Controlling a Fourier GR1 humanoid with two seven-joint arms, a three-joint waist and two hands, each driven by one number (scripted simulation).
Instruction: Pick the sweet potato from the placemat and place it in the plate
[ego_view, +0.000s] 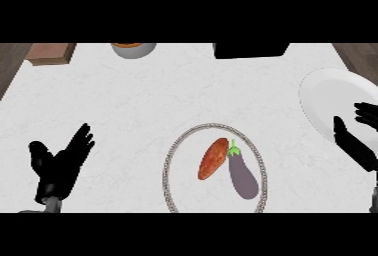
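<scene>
White marble surface (148, 95) filled the frame. At lower middle, the sweet potato (213, 158) lay on the round placemat (171, 165), touching an eggplant (242, 172). The plate (332, 95) sat at the right edge. Both hands held nothing: left hand (59, 162) spread open, right hand (356, 137) open too. A grab could catch the eggplant by mistake.

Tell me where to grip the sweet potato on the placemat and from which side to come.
Grip the sweet potato across its thick middle, coming from above. It lies flat and slanted on the placemat; the eggplant lies close along its right side, so the bare left side gives fingers more room.
</scene>
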